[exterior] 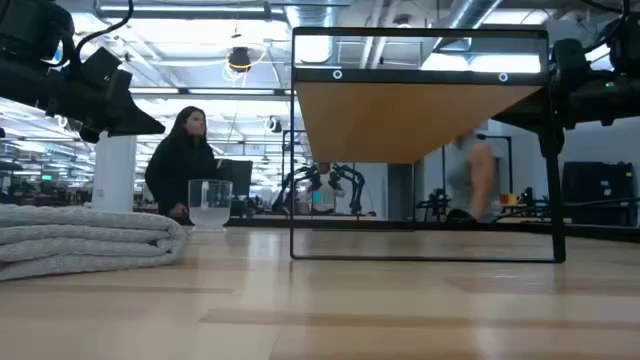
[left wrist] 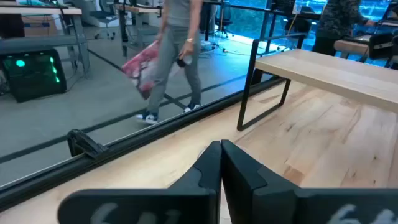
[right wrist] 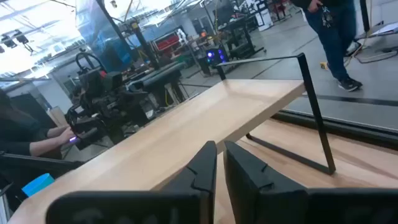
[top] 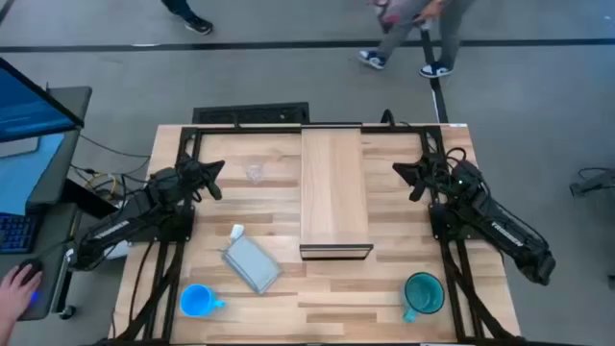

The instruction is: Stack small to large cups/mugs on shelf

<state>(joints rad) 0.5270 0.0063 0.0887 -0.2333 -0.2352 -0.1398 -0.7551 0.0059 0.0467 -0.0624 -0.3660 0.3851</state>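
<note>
Three cups sit on the slatted pale-wood counter (top: 221, 207), none on the shelf (top: 334, 187). The shelf is a long, narrow platform of smooth light planks on thin dark metal legs, its dark front edge facing the near side, and it stands between the two pincers with its top bare.

The left pincer (top: 213, 179) hangs above the counter on the shelf's left side, its two dark fingers pressed together with no gap, gripping nothing. Just beside its tip, toward the shelf, stands the tiny clear glass cup (top: 255, 173), a straight-sided tumbler that appears upright in the low view. Nearer the front edge and well apart from this pincer lies a folded grey towel with a small pale tag, tilted on the planks. Past it, by the front left corner, rests the bright blue mug (top: 197, 301), round and glossy, handle pointing right.

The right pincer (top: 407, 177) hovers on the shelf's right side, its fingers slightly open and holding nothing. Well toward the front right corner from it is the large teal mug (top: 423, 293), open mouth up, handle at its lower left.

Beyond the counter lies a grey floor crossed by a dark line. A person (top: 408, 34) walks at the far side, and a hand (top: 17, 286) rests by a keyboard at the left.
</note>
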